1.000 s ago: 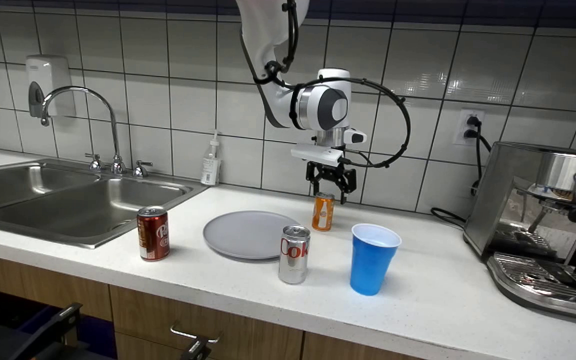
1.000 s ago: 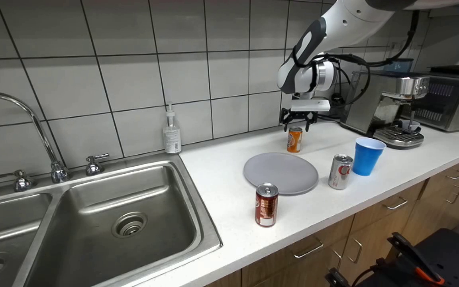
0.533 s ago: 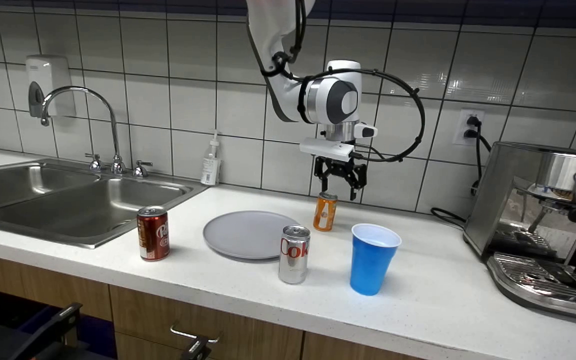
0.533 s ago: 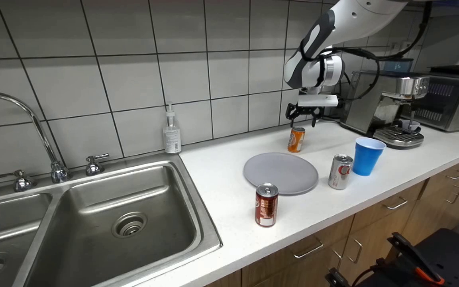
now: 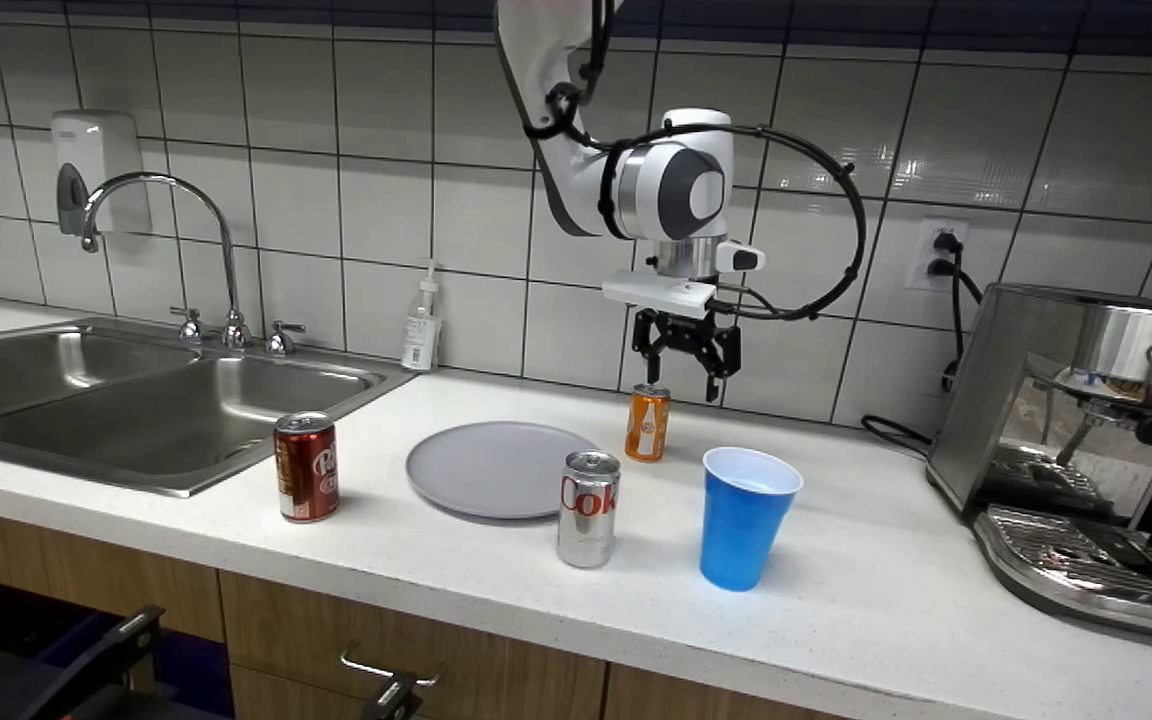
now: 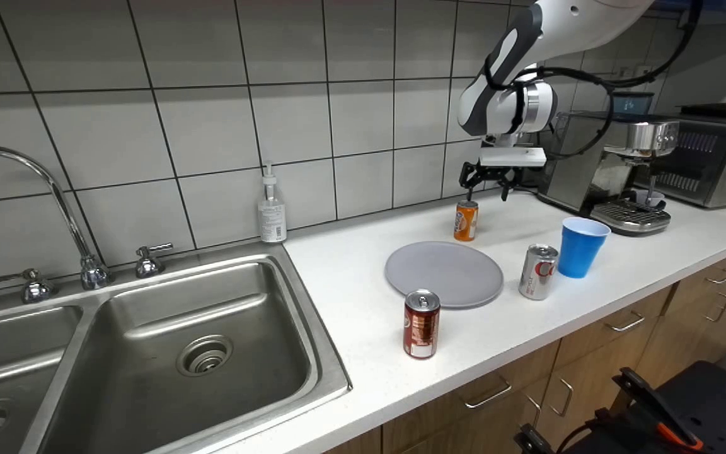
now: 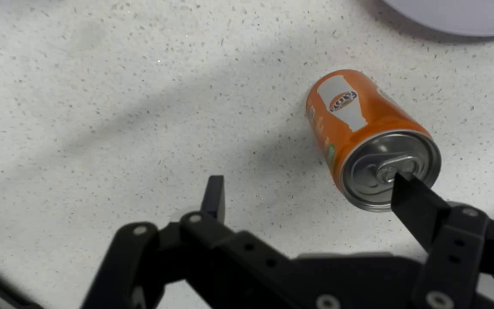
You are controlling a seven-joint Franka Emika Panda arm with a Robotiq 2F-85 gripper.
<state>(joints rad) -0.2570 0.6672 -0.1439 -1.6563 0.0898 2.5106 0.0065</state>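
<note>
My gripper (image 5: 683,384) is open and empty, pointing down above the counter; it also shows in an exterior view (image 6: 487,195) and in the wrist view (image 7: 309,178). The nearest thing is an upright orange Fanta can (image 5: 647,425), also in an exterior view (image 6: 466,222) and the wrist view (image 7: 350,111). One fingertip is over the can's lid; I cannot tell whether it touches. The other finger is over bare counter. A grey plate (image 5: 491,470) lies beside the can. A silver Coke can (image 5: 588,510) and a blue cup (image 5: 748,520) stand nearer the counter's front.
A dark red Dr Pepper can (image 6: 421,325) stands between the plate and the metal sink (image 6: 331,372). A soap bottle (image 5: 422,325) stands by the tiled wall (image 5: 386,210) behind the counter. An espresso machine (image 5: 1026,400) stands at the right end.
A second ago the gripper was lower, its fingers either side of the orange can. It moved up and right. The can leaned half a second ago and now stands upright.
</note>
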